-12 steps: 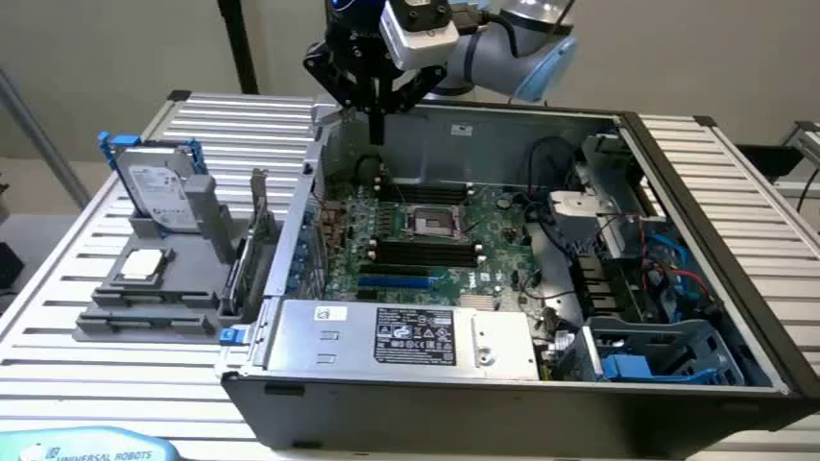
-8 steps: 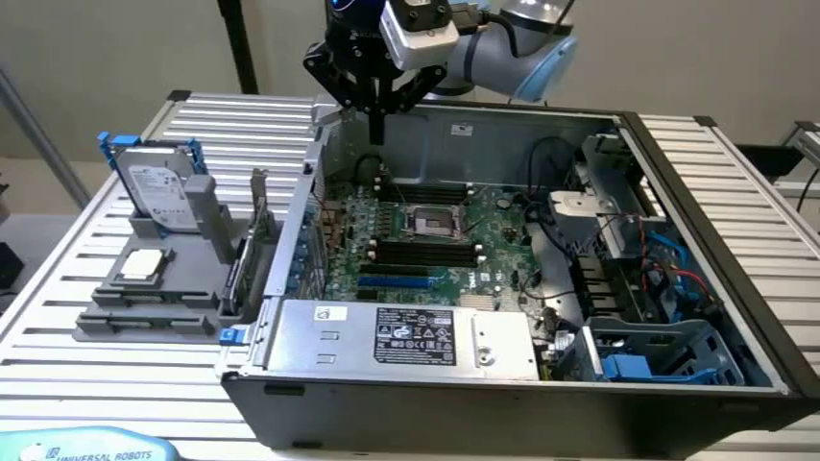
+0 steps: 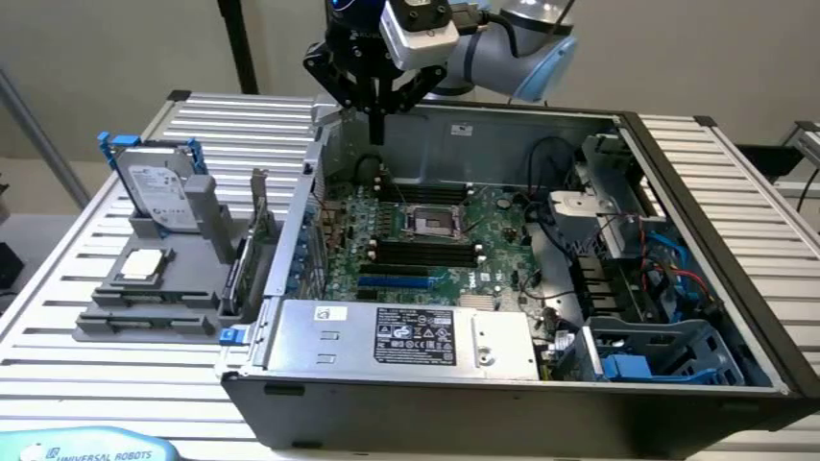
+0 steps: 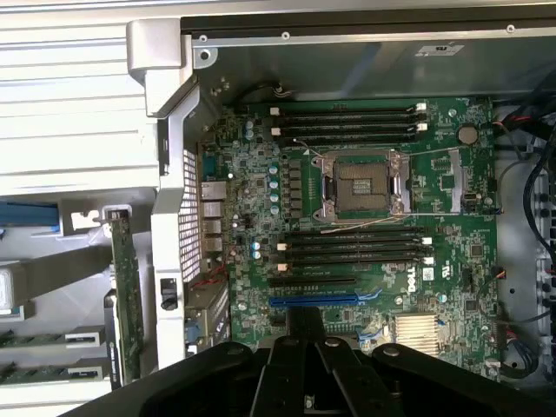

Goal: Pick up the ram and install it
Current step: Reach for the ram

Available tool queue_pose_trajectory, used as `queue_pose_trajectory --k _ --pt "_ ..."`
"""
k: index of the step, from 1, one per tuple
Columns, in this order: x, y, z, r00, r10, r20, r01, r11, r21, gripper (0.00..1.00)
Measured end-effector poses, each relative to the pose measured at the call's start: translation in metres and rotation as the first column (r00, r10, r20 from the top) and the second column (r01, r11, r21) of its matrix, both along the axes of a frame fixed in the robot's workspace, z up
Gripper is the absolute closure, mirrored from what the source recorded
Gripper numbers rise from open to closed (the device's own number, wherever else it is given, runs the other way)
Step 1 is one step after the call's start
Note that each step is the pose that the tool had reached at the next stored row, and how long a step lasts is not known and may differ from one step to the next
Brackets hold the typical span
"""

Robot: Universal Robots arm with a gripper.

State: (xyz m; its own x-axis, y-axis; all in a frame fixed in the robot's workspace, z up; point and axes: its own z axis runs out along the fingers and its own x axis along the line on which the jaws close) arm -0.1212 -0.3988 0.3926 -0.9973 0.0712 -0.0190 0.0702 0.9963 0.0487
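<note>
My gripper (image 3: pixel 376 123) hangs shut and holds nothing, high above the back corner of the open computer case (image 3: pixel 717 240), on the exterior view's left. In the wrist view its black fingers (image 4: pixel 306 334) are pressed together over the green motherboard (image 4: pixel 434 287). The ram (image 3: pixel 236 274) looks like the low dark sticks set in the front of the grey holder outside the case, beside a taller green card (image 3: pixel 263 216). In the wrist view those sticks are dark strips at the lower left edge. The black memory slots (image 4: pixel 356 245) lie above and below the processor socket (image 4: pixel 363 184).
A hard drive in a blue frame (image 3: pixel 160 182) stands upright on the grey holder (image 3: pixel 141 327), with a processor chip (image 3: pixel 144 264) lying in front of it. The power supply (image 3: pixel 410 341) fills the case's near side. Cables and a blue drive cage (image 3: pixel 654 355) crowd the exterior view's right.
</note>
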Motion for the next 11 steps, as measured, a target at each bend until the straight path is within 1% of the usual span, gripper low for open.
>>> queue_pose_trajectory --k 3,5,8,11 --pt "-0.001 -0.0006 0.0001 1.0 0.0 -0.0001 0.0 1.0 -0.0002 0.89" --pt "-0.005 -0.0025 0.0 1.0 0.0 0.0 0.0 1.0 0.0 0.89" --pt "-0.015 -0.008 0.0 1.0 0.0 0.0001 0.0 1.0 0.0001 0.89" --pt "-0.026 -0.0149 0.0 1.0 0.0 0.0 0.0 1.0 0.0 0.89"
